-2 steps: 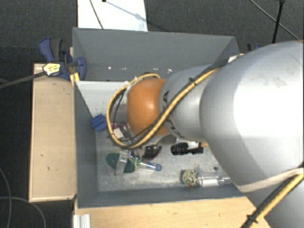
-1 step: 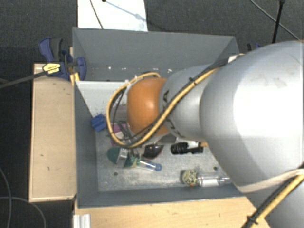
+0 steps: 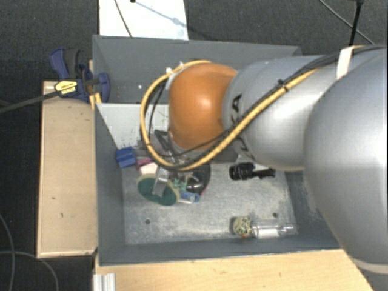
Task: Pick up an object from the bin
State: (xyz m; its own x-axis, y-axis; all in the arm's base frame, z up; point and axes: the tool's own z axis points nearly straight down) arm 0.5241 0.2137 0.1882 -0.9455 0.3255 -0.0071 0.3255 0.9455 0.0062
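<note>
The dark green disc (image 3: 150,191) lies flat on the bin floor (image 3: 194,223) directly beneath the jaws, with its left edge showing from under them. We cannot tell how far apart the jaws stand, or whether they have hold of anything, because the orange wrist cover (image 3: 197,105) and its cables hang over them.

We judge that the step in hand is closing on the disc. Being thin and flat, it likely needs the jaws to straddle its rim and reach right down to the floor before closing, then a straight lift. We would also keep clear of the small blue-and-green piece (image 3: 189,190) touching the disc just right of the jaws.

By our count there is one of each:
- one disc
- one blue-and-green piece
- one blue block (image 3: 125,157), up and left of the jaws
- one pink-and-white scrap (image 3: 146,165), between that block and the jaws
- one black cylinder (image 3: 251,173), well to the right of the jaws
- one clear tube (image 3: 262,228), right of the jaws and below them, near the front wall
</note>
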